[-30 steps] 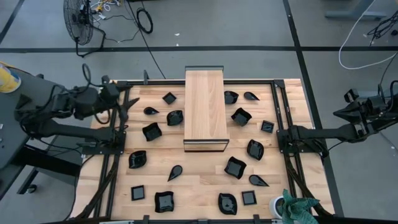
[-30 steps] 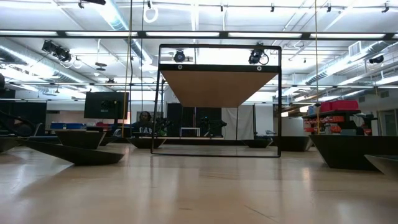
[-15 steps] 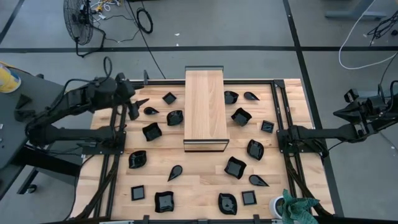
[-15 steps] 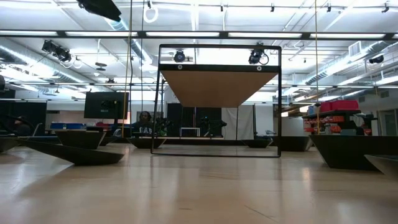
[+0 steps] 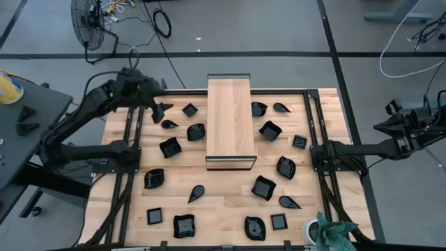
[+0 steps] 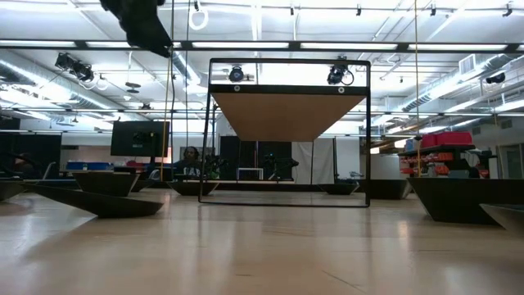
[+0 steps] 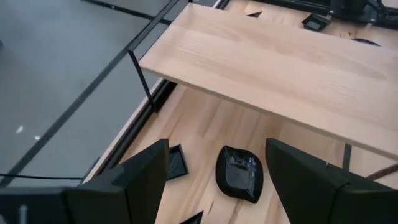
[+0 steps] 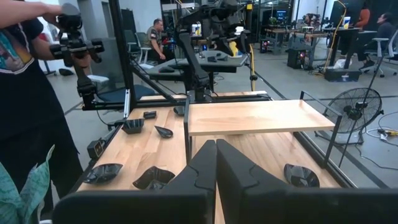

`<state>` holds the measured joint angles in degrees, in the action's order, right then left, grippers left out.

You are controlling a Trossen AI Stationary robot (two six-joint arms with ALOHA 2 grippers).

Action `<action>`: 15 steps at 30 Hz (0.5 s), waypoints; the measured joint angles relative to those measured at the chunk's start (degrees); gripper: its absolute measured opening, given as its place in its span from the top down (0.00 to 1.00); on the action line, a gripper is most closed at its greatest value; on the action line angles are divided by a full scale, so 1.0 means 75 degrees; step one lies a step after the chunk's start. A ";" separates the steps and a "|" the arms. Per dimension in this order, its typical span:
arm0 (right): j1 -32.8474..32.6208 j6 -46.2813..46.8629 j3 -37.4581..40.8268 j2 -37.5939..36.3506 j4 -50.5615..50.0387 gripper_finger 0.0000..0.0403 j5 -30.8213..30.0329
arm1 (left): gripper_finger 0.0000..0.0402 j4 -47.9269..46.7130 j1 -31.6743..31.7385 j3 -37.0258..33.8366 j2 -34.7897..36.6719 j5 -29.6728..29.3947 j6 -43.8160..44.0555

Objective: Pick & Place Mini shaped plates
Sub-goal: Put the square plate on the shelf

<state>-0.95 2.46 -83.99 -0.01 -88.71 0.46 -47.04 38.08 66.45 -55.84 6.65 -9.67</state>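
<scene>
About seventeen mini shaped plates (image 5: 171,147) lie scattered over the table (image 5: 223,209) around the raised wooden board (image 5: 231,122) at its centre. At about ten o'clock from the board, the left gripper (image 5: 157,111) hovers with fingers spread wide above a rounded plate (image 7: 239,173) and a square plate (image 7: 176,163), touching neither. At three o'clock, off the table's edge, the right gripper (image 8: 216,163) waits, fingers pressed together.

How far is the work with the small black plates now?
Nothing looks placed: the wooden board is bare, and the black plates lie on the table. The open left gripper hovers near the far-left plates, empty. The right gripper waits shut.
</scene>
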 joint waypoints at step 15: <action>0.0000 0.0000 0.0000 0.0000 0.0000 0.97 0.0001 | 0.33 0.0008 0.0476 0.1292 -0.2339 -0.0103 0.0003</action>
<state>-0.95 2.46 -83.99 -0.01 -88.71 0.47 -46.97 41.65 76.14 -73.38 5.88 -9.65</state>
